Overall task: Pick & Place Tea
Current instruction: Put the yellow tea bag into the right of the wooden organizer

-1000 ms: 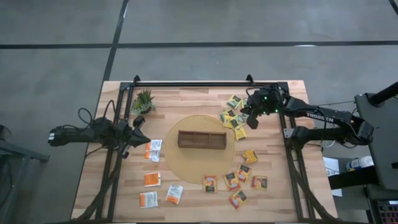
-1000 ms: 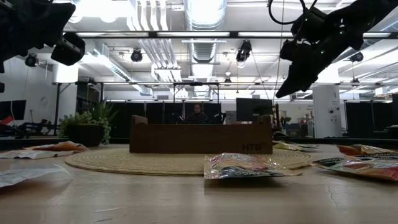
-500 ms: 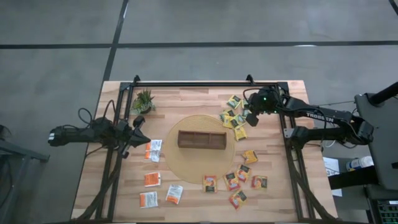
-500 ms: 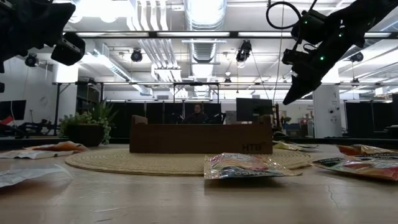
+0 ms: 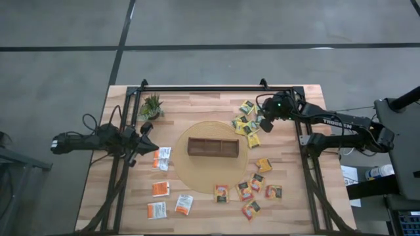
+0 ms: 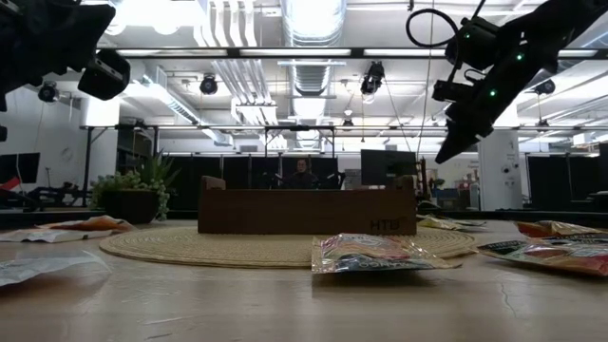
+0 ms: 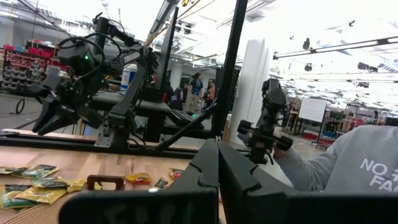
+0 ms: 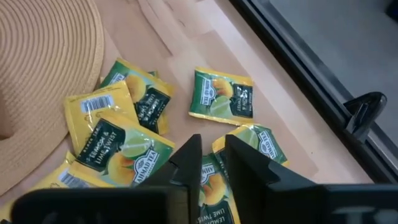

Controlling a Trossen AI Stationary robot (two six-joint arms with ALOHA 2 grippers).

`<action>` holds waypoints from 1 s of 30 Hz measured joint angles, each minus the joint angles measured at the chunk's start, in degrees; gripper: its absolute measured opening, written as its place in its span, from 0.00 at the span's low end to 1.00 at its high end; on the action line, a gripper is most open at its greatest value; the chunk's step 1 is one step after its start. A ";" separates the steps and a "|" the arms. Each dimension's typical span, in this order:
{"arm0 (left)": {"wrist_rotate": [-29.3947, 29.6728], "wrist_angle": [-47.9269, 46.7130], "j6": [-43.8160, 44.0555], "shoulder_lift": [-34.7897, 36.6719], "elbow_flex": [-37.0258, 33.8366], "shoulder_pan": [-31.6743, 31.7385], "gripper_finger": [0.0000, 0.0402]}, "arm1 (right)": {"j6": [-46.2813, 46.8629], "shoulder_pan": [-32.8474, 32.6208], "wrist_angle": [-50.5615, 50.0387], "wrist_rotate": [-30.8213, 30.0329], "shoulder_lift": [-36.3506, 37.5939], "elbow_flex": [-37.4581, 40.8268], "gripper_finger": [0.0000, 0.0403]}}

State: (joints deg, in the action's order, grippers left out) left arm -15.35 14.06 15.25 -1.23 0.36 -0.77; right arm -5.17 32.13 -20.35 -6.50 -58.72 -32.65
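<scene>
Yellow-green tea sachets lie flat in a loose cluster on the wood at the far right, beside the round woven mat. My right gripper hangs above this cluster, slanting down, fingers a little open with nothing between them. One sachet lies apart from the others. Orange-brown sachets lie near the front right, white-and-orange ones at the front left. The dark wooden tray rests on the mat. My left gripper waits shut at the left.
A small green potted plant stands at the far left corner. Black frame rails run along the far edge and both sides of the table. A person's grey sleeve shows beyond the table in the left wrist view.
My right gripper has turned at the wrist above the yellow-green sachets; its fingertips have swung a little toward the table's right edge and slightly down. The sachets and tray lie as before.
</scene>
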 joint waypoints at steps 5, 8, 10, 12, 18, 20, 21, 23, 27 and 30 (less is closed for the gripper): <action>0.00 0.00 0.00 0.00 0.00 -0.01 0.00 | -0.60 0.01 -0.02 -0.04 0.00 0.46 0.28; 0.00 0.00 0.00 0.00 0.00 0.00 0.00 | -0.85 0.01 0.05 -0.11 0.00 0.65 0.33; 0.00 0.00 -0.01 0.00 0.00 0.01 0.00 | -0.91 0.01 0.08 -0.11 0.00 0.72 0.36; -0.01 0.00 0.00 0.00 0.00 -0.01 0.00 | -1.07 0.01 0.12 -0.13 0.00 0.84 0.40; 0.00 0.00 -0.02 0.00 0.00 0.00 0.00 | -1.49 0.01 1.64 -0.11 -3.00 1.04 0.48; 0.00 0.00 0.00 0.00 0.00 -0.01 0.00 | -2.48 0.01 2.48 -0.11 -5.11 1.06 0.49; 0.00 0.00 0.00 0.00 0.00 -0.01 0.00 | -3.08 0.01 3.04 -0.11 -6.38 1.06 0.50; 0.00 0.00 -0.01 0.01 0.00 0.00 0.00 | -4.14 0.03 4.90 -0.15 -9.04 1.06 0.50; 0.00 0.02 -0.02 0.00 0.00 -0.01 0.00 | -5.88 0.17 7.68 -2.48 -13.51 0.63 0.48; 0.00 0.02 -0.02 0.00 0.00 0.01 0.00 | -5.79 0.30 7.73 -3.15 -15.70 -0.55 0.47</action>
State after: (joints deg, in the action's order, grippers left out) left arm -15.35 14.08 15.23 -1.23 0.36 -0.76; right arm -10.96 32.42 -12.62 -9.65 -74.42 -33.21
